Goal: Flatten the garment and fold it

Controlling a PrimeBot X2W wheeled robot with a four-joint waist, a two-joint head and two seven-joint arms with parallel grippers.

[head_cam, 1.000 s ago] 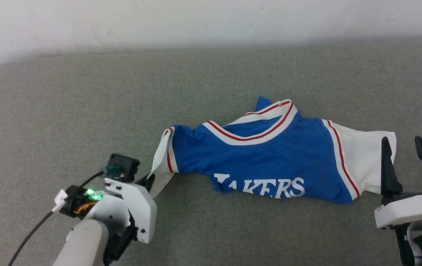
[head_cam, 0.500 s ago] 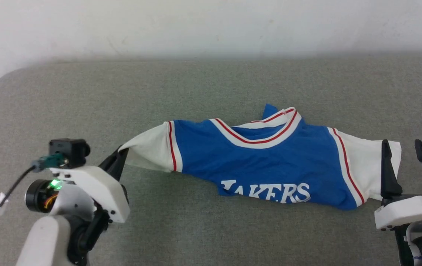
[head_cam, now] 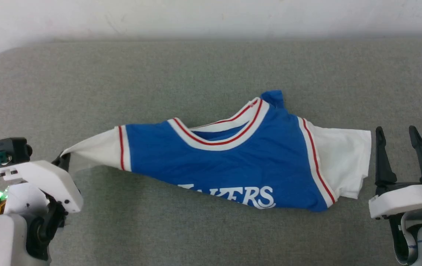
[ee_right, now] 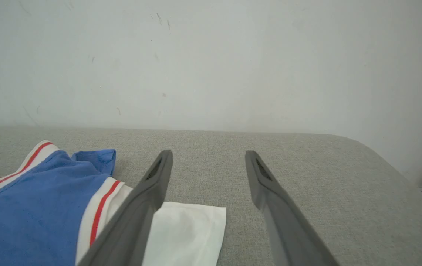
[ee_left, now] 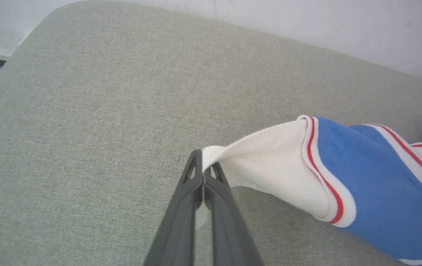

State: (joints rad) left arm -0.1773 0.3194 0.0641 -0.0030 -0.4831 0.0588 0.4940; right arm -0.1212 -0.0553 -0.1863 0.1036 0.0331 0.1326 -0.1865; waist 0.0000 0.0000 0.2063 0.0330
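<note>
A: Two grippers, one shirt (head_cam: 225, 159). Lying where?
B: On the grey cushion (head_cam: 196, 66), middle of the head view, front up, stretched sideways. Crumpled along the near edge, cutting off the start of the white lettering (head_cam: 244, 194).
A: Left gripper (ee_left: 203, 173)?
B: Pressed together on the tip of the left sleeve (ee_left: 270, 166), pinching the white cloth. Drawn taut into a cone there, raised a little off the cushion near the pinch, shadow underneath.
A: Right gripper (head_cam: 397, 147)?
B: Spread wide, holding nothing. Parked just beside the right sleeve (head_cam: 344, 159), pointing toward the wall (head_cam: 211, 14). From the right wrist, overlapping the sleeve's edge with one finger; touching or apart, cannot tell.
A: Right sleeve itself?
B: Flat on the cushion, white, red stripe at the seam.
A: Collar (head_cam: 222, 129)?
B: Red-and-white striped, gaping open, on the far side toward the wall. Small blue flap (head_cam: 273, 96) sticking up just behind it.
A: Well apart, those grippers?
B: Yes, one at each end of the shirt.
</note>
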